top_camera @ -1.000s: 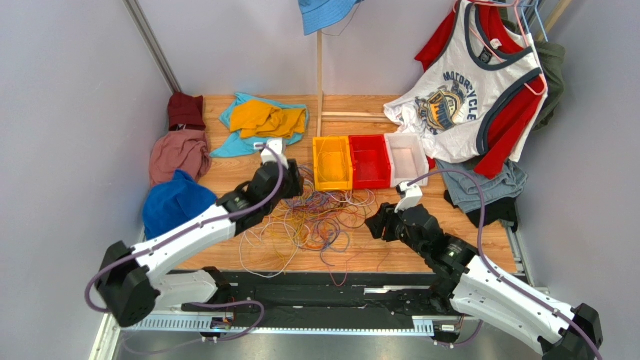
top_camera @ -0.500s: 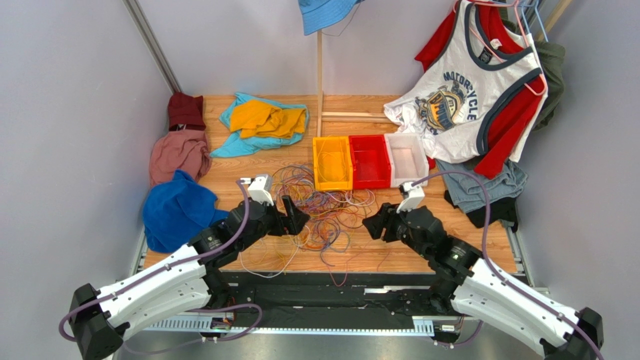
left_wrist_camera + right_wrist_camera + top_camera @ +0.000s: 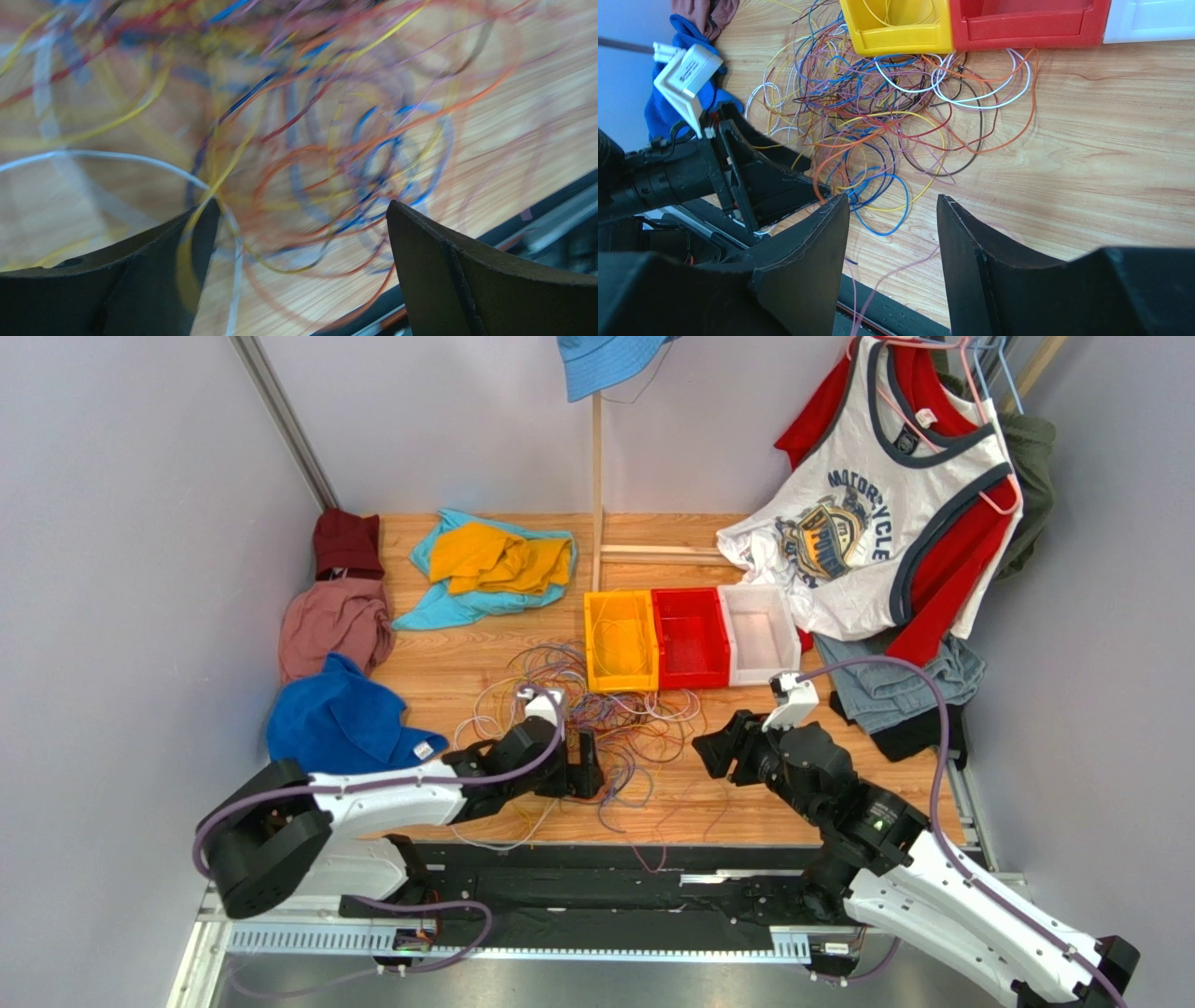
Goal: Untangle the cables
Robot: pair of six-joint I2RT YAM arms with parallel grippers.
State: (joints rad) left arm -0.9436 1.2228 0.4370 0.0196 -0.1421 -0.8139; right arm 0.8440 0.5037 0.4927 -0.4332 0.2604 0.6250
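The cables [image 3: 617, 714] lie as a loose tangle of thin white, yellow, orange, purple, blue and red wires on the wooden table, just in front of the bins. My left gripper [image 3: 582, 763] is low at the tangle's near left side, open, with wires blurred between its fingers [image 3: 302, 210]; a yellow and a white wire cross its left finger [image 3: 140, 280]. My right gripper [image 3: 716, 752] is open and empty at the tangle's near right edge. In the right wrist view it [image 3: 892, 203] hovers over a blue loop, with the cables [image 3: 878, 105] and the left gripper [image 3: 759, 175] ahead.
A yellow bin [image 3: 619, 640], a red bin [image 3: 690, 636] and a white bin [image 3: 759, 632] stand behind the tangle. Clothes lie at the left [image 3: 330, 721], back [image 3: 491, 560] and right [image 3: 898, 679]. A black rail [image 3: 631, 861] runs along the near edge.
My left arm has pulled back from the tangle's far left side to its near side and dropped low. My right gripper has shifted slightly to the right.
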